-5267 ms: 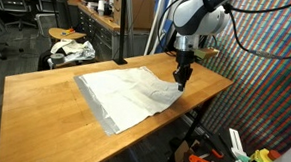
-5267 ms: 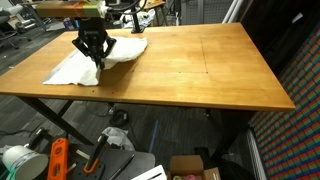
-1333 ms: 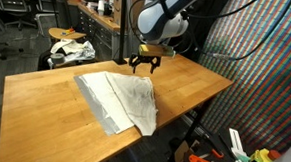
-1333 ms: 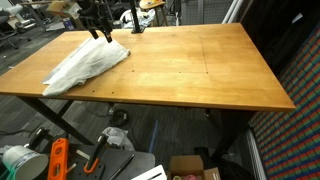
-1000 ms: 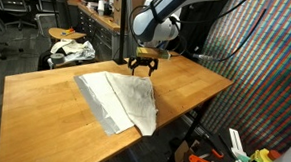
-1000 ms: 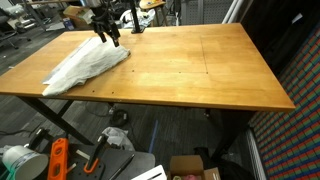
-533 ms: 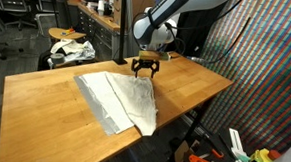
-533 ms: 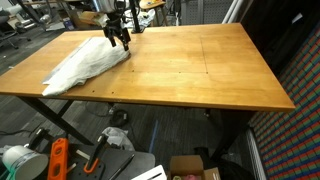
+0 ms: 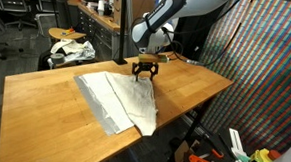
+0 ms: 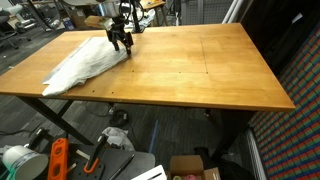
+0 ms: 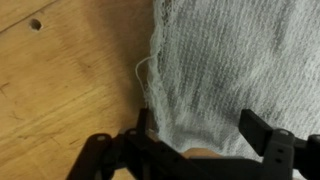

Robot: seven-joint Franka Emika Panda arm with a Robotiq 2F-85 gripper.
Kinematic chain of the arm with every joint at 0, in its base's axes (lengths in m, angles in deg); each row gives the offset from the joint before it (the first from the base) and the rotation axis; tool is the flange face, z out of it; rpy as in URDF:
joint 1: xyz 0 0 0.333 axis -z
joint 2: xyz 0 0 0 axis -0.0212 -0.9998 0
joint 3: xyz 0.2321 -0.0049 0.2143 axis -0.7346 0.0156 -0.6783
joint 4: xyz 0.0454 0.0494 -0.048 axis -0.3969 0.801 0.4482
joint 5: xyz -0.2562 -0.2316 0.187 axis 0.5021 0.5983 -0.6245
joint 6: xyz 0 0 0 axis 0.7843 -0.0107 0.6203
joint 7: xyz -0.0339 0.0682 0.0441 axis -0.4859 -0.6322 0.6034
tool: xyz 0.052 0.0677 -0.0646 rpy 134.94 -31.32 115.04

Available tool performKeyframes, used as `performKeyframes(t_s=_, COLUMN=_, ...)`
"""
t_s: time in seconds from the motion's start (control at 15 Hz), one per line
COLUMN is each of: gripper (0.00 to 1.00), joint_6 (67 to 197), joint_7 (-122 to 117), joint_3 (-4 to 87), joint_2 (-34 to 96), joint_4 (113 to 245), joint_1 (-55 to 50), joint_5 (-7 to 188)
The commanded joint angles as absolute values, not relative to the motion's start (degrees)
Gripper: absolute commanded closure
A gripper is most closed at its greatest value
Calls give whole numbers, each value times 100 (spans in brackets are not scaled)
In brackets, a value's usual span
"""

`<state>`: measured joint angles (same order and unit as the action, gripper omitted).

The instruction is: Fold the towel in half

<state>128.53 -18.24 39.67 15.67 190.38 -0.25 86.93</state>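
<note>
The large thin white rectangular cloth towel with a grey border lies on the light brown wooden table. In both exterior views it is doubled over on itself, with creases in the upper layer. A grey strip shows along one long side.

**Orientation.** In an exterior view the towel forms an elongated shape. Its long axis runs diagonally, from the table edge at one end to the fingers at the other. The end at the table edge is narrower. In an exterior view, one corner reaches the table's near edge.

**Fingers.** The black metal fingers of the white robot arm point down over the towel's far end. In the wrist view the fingers stand wide apart. The woven white towel has its hem lying between them, with a loose thread at the hem. Bare wood shows beside it. The fingers clamp nothing. Whether the tips touch the cloth cannot be told.

**Surroundings.** A smaller white-and-dark cloth bundle sits beyond the table's far edge, well apart from the towel.
</note>
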Motion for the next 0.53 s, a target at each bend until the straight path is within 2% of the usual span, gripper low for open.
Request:
performKeyframes(t_s=0.0, gripper=38, joint_6=12609, joint_7=-1514, joint_3=3980, joint_2=1363, joint_4=18699, joint_1=22, joint_5=8476)
performKeyframes(t_s=0.4, gripper=86, joint_6=12740, joint_7=-1329, joint_3=3957, joint_2=1671, joint_4=18973, joint_1=-21, joint_5=8406)
performKeyframes(t_s=0.47, gripper=88, joint_6=12779, joint_7=-1347, joint_3=3970, joint_2=1735, joint_4=19040, joint_1=-43, joint_5=8425)
